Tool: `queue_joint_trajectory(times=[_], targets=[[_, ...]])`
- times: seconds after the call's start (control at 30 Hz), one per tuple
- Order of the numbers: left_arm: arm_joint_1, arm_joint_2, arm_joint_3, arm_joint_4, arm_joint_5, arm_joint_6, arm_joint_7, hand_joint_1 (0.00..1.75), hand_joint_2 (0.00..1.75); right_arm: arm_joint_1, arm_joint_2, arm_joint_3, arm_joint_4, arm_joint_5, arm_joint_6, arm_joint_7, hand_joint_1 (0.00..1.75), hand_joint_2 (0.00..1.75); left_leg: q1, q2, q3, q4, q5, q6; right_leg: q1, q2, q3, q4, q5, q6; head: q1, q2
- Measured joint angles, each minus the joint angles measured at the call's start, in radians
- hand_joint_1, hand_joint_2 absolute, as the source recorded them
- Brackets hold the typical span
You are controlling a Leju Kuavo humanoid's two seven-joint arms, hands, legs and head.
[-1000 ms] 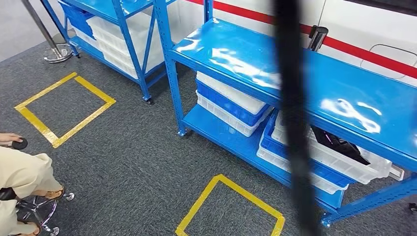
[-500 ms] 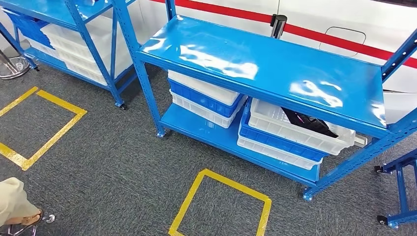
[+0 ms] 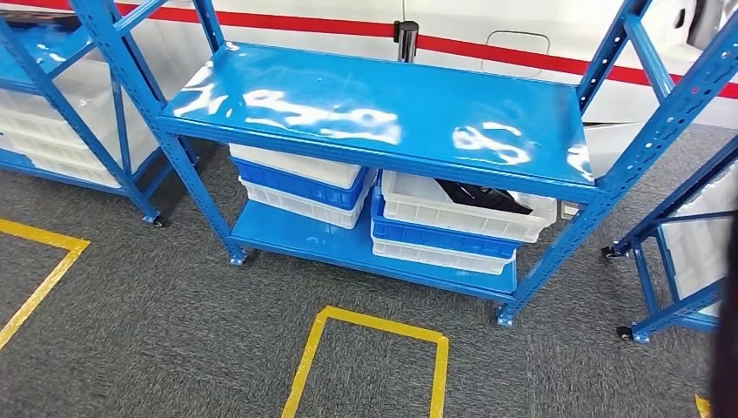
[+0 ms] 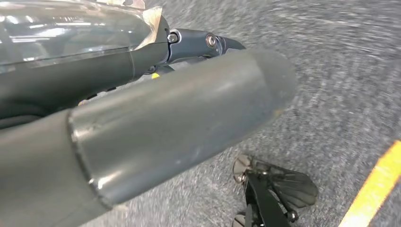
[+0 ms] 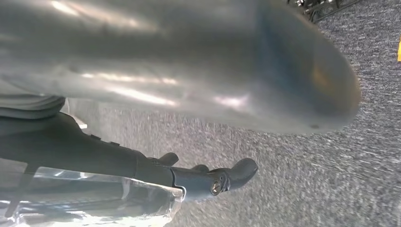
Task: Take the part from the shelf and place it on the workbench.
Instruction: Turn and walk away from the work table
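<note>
1. Two-tier blue shelf (image 3: 383, 113) is standing ahead in the head view, its glossy top board reflecting light. On the lower board two stacks of white and blue crates are sitting side by side; the dark part (image 3: 483, 197) is lying in the top white crate (image 3: 461, 209) of the right stack, tucked under the top board, which is overhanging it. Yellow floor tape (image 3: 370, 348) is marking a square on the grey carpet before the shelf. More blue racks are flanking both sides.
2. Left wrist view: the left hand (image 4: 156, 118) is hanging over blurred carpet, holding nothing that shows; fingers straight or curled, cannot tell.
3. Right wrist view: the right hand (image 5: 189, 80) is hanging likewise, dark fingers (image 5: 227, 177) slightly bent, carrying nothing; spread or closed, cannot tell.
</note>
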Motion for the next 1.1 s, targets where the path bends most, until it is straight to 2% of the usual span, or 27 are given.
queue_joint_trajectory(times=[0.03, 0.1, 0.17, 0.23, 0.27, 0.3, 0.33, 0.37, 0.4, 0.43, 0.47, 0.5, 0.53, 0.6, 0.63, 0.67, 0.8, 0.87, 0.97, 1.1], targets=[[0.000, 0.000, 0.000, 0.000, 0.001, 0.001, 0.000, 0.00, 0.00, -0.001, 0.000, 0.000, 0.000, 0.001, 0.000, -0.001, 0.00, 0.00, -0.002, -0.009, 0.007, -0.020, 0.004, 0.004, 0.002, 0.009, -0.004, 0.000, 0.001, 0.006, 0.000, 0.000], [-0.002, 0.000, 0.000, 0.000, 0.005, 0.003, 0.000, 0.00, 0.00, 0.001, 0.000, 0.000, 0.000, 0.002, -0.008, -0.004, 0.00, 0.00, -0.006, 0.009, 0.008, -0.028, 0.008, 0.016, 0.003, 0.020, -0.015, -0.001, 0.005, 0.022, 0.001, 0.000], [-0.003, 0.000, 0.000, 0.000, 0.007, 0.006, 0.000, 0.00, 0.00, 0.003, 0.000, 0.000, 0.000, 0.004, -0.022, -0.005, 0.00, 0.00, -0.006, 0.028, 0.010, -0.039, 0.018, 0.034, 0.004, -0.013, -0.034, 0.027, -0.011, 0.027, 0.004, 0.000], [-0.001, 0.000, 0.000, 0.000, 0.008, 0.008, 0.000, 0.00, 0.00, 0.000, -0.001, 0.000, 0.000, 0.010, -0.032, -0.005, 0.00, 0.00, -0.007, 0.046, 0.009, -0.045, 0.023, 0.043, 0.003, -0.062, -0.081, 0.129, -0.066, 0.019, 0.008, 0.000], [0.001, 0.000, 0.001, 0.000, 0.008, 0.009, 0.000, 0.00, 0.00, -0.001, -0.001, 0.000, 0.000, 0.014, -0.034, -0.004, 0.00, 0.00, -0.007, 0.055, 0.007, -0.045, 0.024, 0.045, 0.001, -0.073, -0.114, 0.198, -0.097, 0.017, 0.010, 0.000], [0.002, 0.000, 0.001, 0.000, 0.008, 0.009, 0.000, 0.00, 0.00, -0.002, -0.001, 0.000, 0.000, 0.018, -0.035, -0.002, 0.00, 0.00, -0.008, 0.064, 0.006, -0.044, 0.024, 0.045, -0.001, -0.076, -0.139, 0.254, -0.118, 0.020, 0.010, 0.000], [0.002, 0.000, 0.001, 0.000, 0.008, 0.009, 0.000, 0.00, 0.00, -0.002, -0.001, 0.000, 0.000, 0.021, -0.035, 0.001, 0.00, 0.00, -0.008, 0.070, 0.005, -0.044, 0.023, 0.044, -0.003, -0.078, -0.148, 0.279, -0.124, 0.026, 0.009, 0.000], [0.002, 0.000, 0.000, 0.000, 0.008, 0.009, 0.000, 0.00, 0.00, -0.001, -0.001, 0.000, 0.000, 0.025, -0.037, 0.004, 0.00, 0.00, -0.008, 0.075, 0.006, -0.044, 0.023, 0.043, -0.005, -0.079, -0.135, 0.265, -0.114, 0.035, 0.010, 0.000], [0.001, 0.000, 0.000, 0.000, 0.008, 0.009, 0.000, 0.00, 0.00, 0.000, -0.002, 0.000, 0.000, 0.029, -0.039, 0.007, 0.00, 0.00, -0.007, 0.077, 0.007, -0.043, 0.022, 0.041, -0.007, -0.081, -0.103, 0.210, -0.092, 0.045, 0.010, 0.000], [0.001, 0.000, 0.000, 0.000, 0.008, 0.009, 0.000, 0.00, 0.00, 0.000, -0.004, 0.001, 0.000, 0.033, -0.041, 0.010, 0.00, 0.00, -0.007, 0.079, 0.009, -0.043, 0.020, 0.038, -0.009, -0.086, -0.059, 0.133, -0.065, 0.053, 0.011, 0.000], [0.001, 0.000, 0.000, 0.000, 0.007, 0.009, 0.000, 0.00, 0.00, 0.000, -0.005, 0.001, 0.000, 0.037, -0.043, 0.014, 0.00, 0.00, -0.009, 0.080, 0.011, -0.042, 0.017, 0.033, -0.008, -0.091, -0.023, 0.066, -0.044, 0.055, 0.012, 0.000], [0.000, 0.000, 0.000, 0.000, 0.007, 0.009, 0.000, 0.00, 0.00, -0.001, -0.005, 0.002, 0.000, 0.040, -0.045, 0.017, 0.00, 0.00, -0.012, 0.082, 0.013, -0.040, 0.014, 0.028, -0.009, -0.093, 0.003, 0.018, -0.030, 0.052, 0.011, 0.000], [0.000, 0.001, 0.000, 0.000, 0.007, 0.009, 0.000, 0.00, 0.00, -0.002, -0.005, 0.003, 0.000, 0.044, -0.045, 0.021, 0.00, 0.00, -0.014, 0.082, 0.014, -0.038, 0.010, 0.028, -0.010, -0.095, 0.016, -0.005, -0.023, 0.047, 0.012, 0.000], [-0.001, 0.002, 0.000, 0.000, 0.005, 0.008, 0.000, 0.00, 0.00, -0.003, -0.005, 0.004, 0.000, 0.049, -0.046, 0.025, 0.00, 0.00, -0.014, 0.081, 0.014, -0.036, 0.008, 0.038, -0.010, -0.092, 0.021, -0.009, -0.020, 0.039, 0.010, 0.000], [-0.001, 0.003, 0.000, 0.000, 0.004, 0.007, -0.001, 0.00, 0.00, -0.003, -0.005, 0.005, 0.000, 0.050, -0.046, 0.027, 0.00, 0.00, -0.012, 0.081, 0.014, -0.037, 0.009, 0.044, -0.008, -0.092, 0.021, -0.009, -0.020, 0.039, 0.010, 0.000], [-0.001, 0.003, 0.000, 0.000, 0.002, 0.007, -0.001, 0.00, 0.00, -0.002, -0.005, 0.006, 0.000, 0.052, -0.046, 0.029, 0.00, 0.00, -0.011, 0.081, 0.015, -0.039, 0.012, 0.045, -0.006, -0.092, 0.021, -0.009, -0.020, 0.038, 0.010, 0.000], [-0.001, 0.004, 0.000, 0.000, -0.004, 0.006, -0.002, 0.00, 0.00, -0.002, -0.005, 0.012, 0.000, 0.066, -0.046, 0.036, 0.00, 0.00, -0.007, 0.081, 0.018, -0.046, 0.015, 0.035, 0.001, -0.092, 0.021, -0.008, -0.021, 0.032, 0.010, 0.000], [-0.001, 0.004, 0.000, 0.000, -0.005, 0.006, -0.003, 0.00, 0.00, -0.002, -0.006, 0.016, 0.000, 0.071, -0.046, 0.037, 0.00, 0.00, -0.004, 0.081, 0.019, -0.048, 0.016, 0.025, 0.003, -0.092, 0.020, -0.008, -0.022, 0.025, 0.010, 0.000], [-0.001, 0.004, 0.000, 0.000, -0.005, 0.006, -0.003, 0.00, 0.00, -0.002, -0.006, 0.021, 0.000, 0.073, -0.046, 0.037, 0.00, 0.00, -0.002, 0.081, 0.019, -0.050, 0.017, 0.010, 0.006, -0.092, 0.019, -0.007, -0.022, 0.022, 0.011, 0.000], [-0.001, 0.004, 0.000, 0.000, -0.005, 0.006, -0.003, 0.00, 0.00, -0.002, -0.007, 0.027, 0.000, 0.074, -0.046, 0.038, 0.00, 0.00, -0.003, 0.081, 0.019, -0.050, 0.017, 0.004, 0.007, -0.092, 0.019, -0.007, -0.022, 0.022, 0.011, 0.000]])
